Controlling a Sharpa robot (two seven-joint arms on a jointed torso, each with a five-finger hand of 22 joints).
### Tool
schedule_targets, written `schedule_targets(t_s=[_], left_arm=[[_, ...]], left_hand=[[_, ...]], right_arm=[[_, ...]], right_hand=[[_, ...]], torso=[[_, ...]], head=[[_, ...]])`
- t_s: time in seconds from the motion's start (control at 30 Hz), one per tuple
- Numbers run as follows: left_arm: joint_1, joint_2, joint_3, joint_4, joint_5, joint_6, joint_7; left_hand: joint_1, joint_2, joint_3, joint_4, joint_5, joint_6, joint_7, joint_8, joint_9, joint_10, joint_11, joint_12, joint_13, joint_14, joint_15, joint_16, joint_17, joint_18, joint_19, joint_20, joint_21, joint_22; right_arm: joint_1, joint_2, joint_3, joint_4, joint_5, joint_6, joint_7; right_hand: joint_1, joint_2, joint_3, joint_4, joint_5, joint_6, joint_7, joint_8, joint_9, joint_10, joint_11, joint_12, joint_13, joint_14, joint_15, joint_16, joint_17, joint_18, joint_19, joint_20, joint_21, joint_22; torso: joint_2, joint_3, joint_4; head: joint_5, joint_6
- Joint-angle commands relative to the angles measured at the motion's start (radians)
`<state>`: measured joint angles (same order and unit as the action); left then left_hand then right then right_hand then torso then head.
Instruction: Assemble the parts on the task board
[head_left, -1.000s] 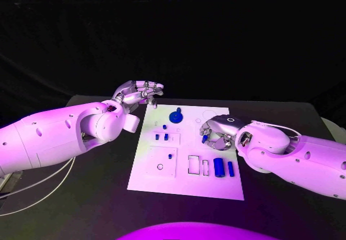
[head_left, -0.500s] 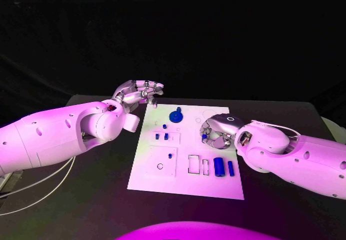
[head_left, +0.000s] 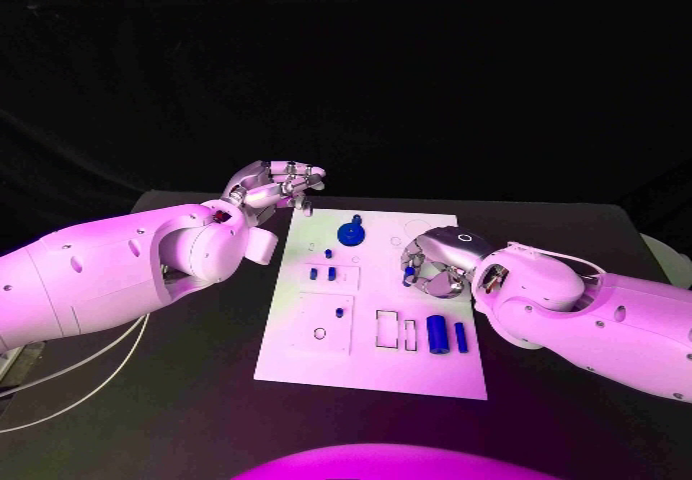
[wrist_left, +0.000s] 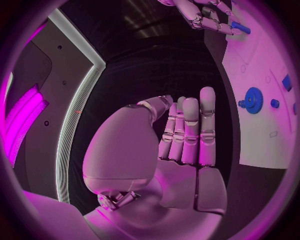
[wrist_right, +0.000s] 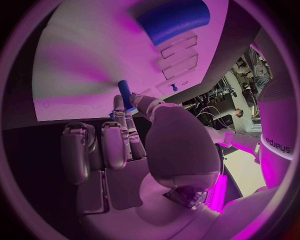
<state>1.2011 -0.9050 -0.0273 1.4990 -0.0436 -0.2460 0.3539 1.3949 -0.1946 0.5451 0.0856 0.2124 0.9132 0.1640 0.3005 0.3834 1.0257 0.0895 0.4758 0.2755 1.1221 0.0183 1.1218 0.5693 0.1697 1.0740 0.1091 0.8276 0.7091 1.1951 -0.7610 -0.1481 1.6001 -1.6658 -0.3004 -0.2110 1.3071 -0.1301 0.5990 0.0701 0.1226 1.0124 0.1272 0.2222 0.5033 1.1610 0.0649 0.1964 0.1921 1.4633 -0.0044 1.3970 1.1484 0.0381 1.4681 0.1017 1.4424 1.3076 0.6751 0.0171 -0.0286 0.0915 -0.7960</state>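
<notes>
The white task board (head_left: 368, 360) lies in the middle of the black table. My right hand (head_left: 436, 265) hovers over the board's right middle and pinches a small blue peg (head_left: 410, 272) between thumb and finger; the right wrist view shows the same peg (wrist_right: 125, 95) just above the board (wrist_right: 81, 65). My left hand (head_left: 274, 184) hangs off the board's far left corner, holding nothing, its fingers (wrist_left: 189, 130) lying side by side. On the board stand a blue gear with a knob (head_left: 351, 233), three short blue pegs (head_left: 323, 272), a tiny blue piece (head_left: 340, 311), a blue cylinder (head_left: 437, 335) and a thin blue bar (head_left: 462, 337).
Rectangular recesses (head_left: 389, 328) and a square outline (head_left: 326, 322) mark the board's near half. Bare black table (head_left: 173, 400) lies to both sides of the board. The left wrist view shows the gear (wrist_left: 253, 99) and, beyond it, the right hand (wrist_left: 206, 15).
</notes>
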Motion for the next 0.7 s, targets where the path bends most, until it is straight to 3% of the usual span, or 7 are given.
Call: schedule_targets(t_s=[0.03,0.4,0.53,0.7], left_arm=[[0.001,0.004,0.001,-0.002,0.002,0.015,0.005],[0.000,0.012,0.000,-0.013,0.004,0.017,0.006],[0.000,0.016,-0.001,-0.018,0.007,0.018,0.007],[0.000,0.025,-0.002,-0.027,0.009,0.021,0.008]], left_hand=[[0.005,0.002,-0.006,-0.001,0.001,-0.009,0.000,0.003,-0.001,-0.005,0.002,0.004,0.001,-0.006,0.000,-0.006,-0.001,0.015,0.007,-0.003,-0.004,-0.002],[0.005,0.002,-0.006,-0.001,0.001,-0.009,0.000,0.003,-0.001,-0.005,0.002,0.004,0.001,-0.006,0.000,-0.006,-0.001,0.015,0.007,-0.003,-0.004,-0.002],[0.005,0.002,-0.006,-0.001,0.001,-0.009,0.000,0.003,-0.001,-0.005,0.002,0.004,0.001,-0.006,0.000,-0.006,-0.001,0.015,0.007,-0.003,-0.004,-0.002],[0.005,0.002,-0.006,-0.001,0.001,-0.009,0.000,0.003,-0.001,-0.005,0.002,0.004,0.001,-0.006,0.000,-0.006,-0.001,0.015,0.007,-0.003,-0.004,-0.002]], right_arm=[[0.003,-0.015,0.003,0.026,0.046,-0.062,-0.001],[0.017,-0.049,0.011,0.118,0.107,-0.133,0.022],[0.015,-0.038,0.011,0.141,0.112,-0.137,0.028],[-0.003,0.013,0.008,0.150,0.104,-0.135,0.040]], right_hand=[[0.005,0.007,0.000,-0.005,0.008,0.007,0.001,0.006,0.012,0.007,0.001,0.006,0.002,0.027,-0.007,0.004,0.002,-0.009,0.048,-0.008,0.003,0.204],[0.004,0.005,-0.002,-0.006,0.005,0.009,0.003,0.009,0.015,0.010,0.002,0.006,0.002,0.027,-0.007,0.005,0.003,-0.009,0.048,-0.009,0.004,0.204],[0.004,0.005,-0.002,-0.006,0.005,0.009,0.003,0.009,0.015,0.010,0.002,0.006,0.002,0.027,-0.007,0.005,0.003,-0.009,0.048,-0.009,0.003,0.204],[0.004,0.005,-0.003,-0.006,0.005,0.009,0.003,0.009,0.015,0.011,0.002,0.006,0.002,0.027,-0.007,0.005,0.003,-0.009,0.048,-0.009,0.002,0.204]], torso=[[-0.001,0.0003,-0.0009],[-0.004,0.0000,-0.0024],[-0.006,0.0003,-0.0030],[-0.008,-0.0020,-0.0038]], head=[[0.001,0.005],[0.009,0.006],[0.021,0.008],[0.039,0.010]])
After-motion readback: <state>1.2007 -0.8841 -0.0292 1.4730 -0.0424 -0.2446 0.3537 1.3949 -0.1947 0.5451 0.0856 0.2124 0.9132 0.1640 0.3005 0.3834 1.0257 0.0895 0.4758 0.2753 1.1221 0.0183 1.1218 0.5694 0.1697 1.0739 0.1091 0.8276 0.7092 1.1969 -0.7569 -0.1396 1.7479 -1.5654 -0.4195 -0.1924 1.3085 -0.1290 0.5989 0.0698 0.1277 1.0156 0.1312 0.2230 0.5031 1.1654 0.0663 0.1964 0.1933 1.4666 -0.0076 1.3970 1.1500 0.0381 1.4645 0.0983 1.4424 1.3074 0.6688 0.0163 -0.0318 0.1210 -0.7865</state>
